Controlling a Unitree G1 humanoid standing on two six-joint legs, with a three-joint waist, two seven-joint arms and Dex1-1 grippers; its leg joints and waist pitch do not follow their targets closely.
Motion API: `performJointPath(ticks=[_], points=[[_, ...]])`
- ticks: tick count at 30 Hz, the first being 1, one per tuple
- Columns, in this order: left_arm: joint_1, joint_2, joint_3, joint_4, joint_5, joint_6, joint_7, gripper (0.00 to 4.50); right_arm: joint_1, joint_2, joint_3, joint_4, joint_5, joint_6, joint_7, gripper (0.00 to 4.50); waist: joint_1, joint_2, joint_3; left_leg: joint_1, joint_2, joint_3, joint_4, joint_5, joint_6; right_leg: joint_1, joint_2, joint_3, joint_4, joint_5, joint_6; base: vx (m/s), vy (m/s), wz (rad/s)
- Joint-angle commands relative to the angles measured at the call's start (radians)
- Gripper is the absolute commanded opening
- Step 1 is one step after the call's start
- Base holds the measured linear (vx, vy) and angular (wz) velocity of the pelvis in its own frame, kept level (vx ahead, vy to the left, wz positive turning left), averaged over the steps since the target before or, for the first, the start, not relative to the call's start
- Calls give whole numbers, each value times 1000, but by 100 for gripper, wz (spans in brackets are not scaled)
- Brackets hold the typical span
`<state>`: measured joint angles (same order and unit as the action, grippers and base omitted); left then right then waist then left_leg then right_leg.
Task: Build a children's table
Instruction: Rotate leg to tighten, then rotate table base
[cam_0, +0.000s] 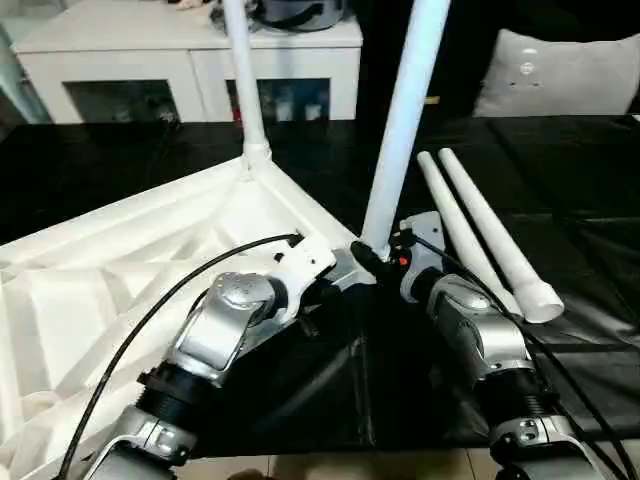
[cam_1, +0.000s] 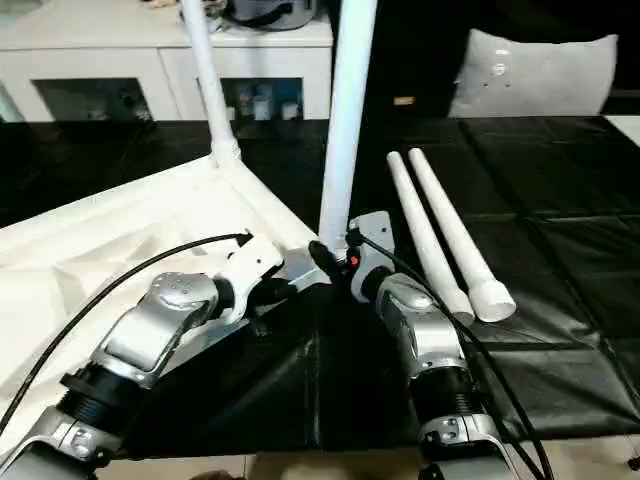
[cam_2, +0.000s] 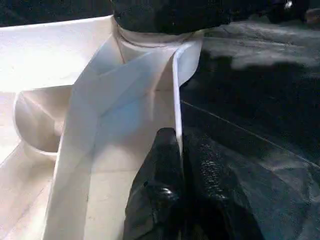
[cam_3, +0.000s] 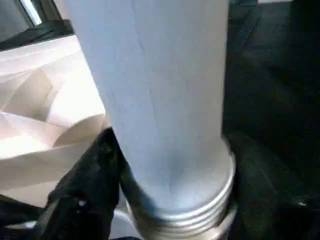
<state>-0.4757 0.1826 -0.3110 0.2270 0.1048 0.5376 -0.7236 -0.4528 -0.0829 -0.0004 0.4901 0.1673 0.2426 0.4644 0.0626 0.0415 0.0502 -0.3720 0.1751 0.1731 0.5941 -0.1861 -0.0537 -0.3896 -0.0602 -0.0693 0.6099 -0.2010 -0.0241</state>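
Note:
The white tabletop lies upside down on a black mat, ribs showing. One white leg stands in its far corner socket. A second leg stands upright at the near right corner, with my right gripper shut on its base. In the right wrist view this leg's grey threaded end shows beside one black finger. My left gripper is shut on the tabletop's thin rim, just short of that corner socket. Two loose legs lie side by side to the right.
A white cabinet with glass doors stands behind the mat. A grey cushion leans at the back right. Black mat lies bare beyond the loose legs. Black cables run along both forearms.

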Motion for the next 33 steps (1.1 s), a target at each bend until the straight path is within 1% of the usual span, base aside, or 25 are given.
performJointPath(ticks=[1,2,3,4,5,6,8,11,12,13,14,15,16,17,18,20,22,24,25,26,28,29,30,32,33], points=[[-49,-16,-2,-32,-3,-44,13,0,43,-1,14,30,-2,34,3,354,6,1,-70,5,54,-22,-62,-100,71,52,-88,53,-62,-22,-235,0,0,0],[-49,-16,-2,-32,-3,-44,13,0,43,-1,14,30,-2,34,3,366,7,2,-68,6,53,-21,-63,-112,75,50,-87,53,-65,-25,-237,0,0,0],[-62,-13,-3,-5,7,-64,24,0,71,-18,17,-9,5,27,20,376,7,2,-67,6,53,-21,-64,-122,74,51,-88,53,-67,-36,-237,0,0,0],[-70,-9,-5,12,12,-82,26,0,90,-30,19,-36,7,16,34,376,11,0,-63,8,52,-19,-65,-149,72,49,-87,53,-75,-85,-224,0,0,0],[-81,-5,-7,33,16,-101,28,0,108,-42,15,-65,7,1,46,384,15,0,-62,11,52,-19,-65,-162,69,48,-87,53,-78,-112,-214,0,0,0],[-91,-2,-8,53,20,-120,30,0,124,-54,9,-96,11,-9,62,398,23,-2,-61,11,54,-20,-69,-183,57,48,-88,54,-82,-171,-191,0,0,0],[-105,2,-7,81,21,-149,31,0,145,-73,-4,-146,35,-8,102,418,28,-4,-59,9,53,-22,-71,-193,55,50,-90,55,-87,-209,-170,0,0,0],[-125,-5,7,130,17,-181,46,0,172,-116,-11,-219,77,-8,184,441,28,-4,-60,7,53,-23,-71,-200,54,49,-90,53,-88,-232,-161,0,0,0],[-125,-5,7,130,17,-181,46,0,172,-116,-11,-219,77,-8,184,441,29,-6,-61,5,53,-23,-70,-188,59,52,-91,53,-87,-225,-160,0,0,0],[-136,-14,21,157,8,-187,61,0,186,-156,-1,-256,88,-10,240,441,29,-2,-62,3,53,-23,-68,-171,63,49,-91,53,-85,-207,-167,0,0,0],[-138,-15,23,161,7,-188,64,0,188,-162,1,-262,89,-10,249,441,31,-6,-63,1,52,-23,-66,-159,71,53,-88,51,-84,-188,-165,0,0,0],[-142,-13,20,171,1,-199,51,27,194,-187,2,-285,99,-8,281,447,33,-1,-65,3,52,-23,-64,-150,76,50,-88,52,-82,-172,-168,0,0,0],[-142,-11,20,172,-8,-206,37,44,197,-210,-1,-307,120,5,320,450,33,-2,-68,-2,50,-23,-60,-122,87,54,-88,53,-77,-130,-174,0,0,0],[-139,-9,21,166,-18,-211,24,55,193,-226,-7,-321,136,14,344,450,35,3,-70,-2,50,-23,-58,-108,95,53,-88,52,-74,-104,-180,0,0,0],[-137,-8,22,162,-25,-214,16,59,191,-235,-11,-330,147,19,359,450,36,-1,-76,-9,51,-23,-50,-55,125,53,-86,51,-61,4,-203,0,0,0],[-127,7,21,150,-16,-251,29,67,173,-236,-23,-345,188,43,394,450,36,3,-76,-10,52,-24,-49,-54,145,53,-88,48,-60,34,-224,0,0,0],[-106,32,39,114,-24,-234,30,79,141,-230,-29,-345,214,57,413,450,34,1,-74,-11,54,-25,-50,-71,149,53,-90,45,-59,17,-235,0,0,0],[-81,60,61,74,-43,-186,8,79,101,-225,-32,-325,220,73,403,450,28,3,-69,-7,53,-23,-54,-100,128,49,-87,44,-66,-64,-233,0,0,0],[-54,88,67,39,-56,-160,-23,79,73,-223,-30,-302,222,76,410,450,28,-2,-68,-3,54,-21,-55,-108,121,48,-87,45,-69,-86,-231,0,0,0],[-33,109,72,11,-62,-150,-40,79,55,-221,-26,-286,222,72,422,450,26,0,-65,-5,52,-20,-57,-117,111,47,-86,46,-72,-126,-224,0,0,0],[10,146,95,-49,-78,-113,-64,79,20,-219,-11,-255,220,64,444,450,26,4,-67,1,55,-21,-57,-132,92,42,-87,47,-69,-158,-218,0,0,0],[20,154,102,-63,-83,-105,-67,79,13,-219,-8,-250,220,64,450,450,26,5,-66,2,55,-19,-57,-133,88,39,-83,48,-72,-160,-214,0,0,0],[39,177,121,-97,-97,-78,-81,79,-10,-216,0,-219,209,54,458,450,27,-4,-66,4,56,-17,-58,-133,87,38,-83,49,-72,-156,-212,0,0,0],[71,229,145,-152,-112,-51,-108,79,-48,-209,11,-161,196,39,479,450,28,6,-68,2,58,-21,-59,-128,81,38,-84,48,-63,-128,-233,0,0,0],[80,245,151,-167,-114,-48,-114,79,-60,-207,14,-142,192,33,485,450,27,4,-65,0,55,-19,-59,-127,83,38,-81,48,-66,-130,-228,0,0,0]])
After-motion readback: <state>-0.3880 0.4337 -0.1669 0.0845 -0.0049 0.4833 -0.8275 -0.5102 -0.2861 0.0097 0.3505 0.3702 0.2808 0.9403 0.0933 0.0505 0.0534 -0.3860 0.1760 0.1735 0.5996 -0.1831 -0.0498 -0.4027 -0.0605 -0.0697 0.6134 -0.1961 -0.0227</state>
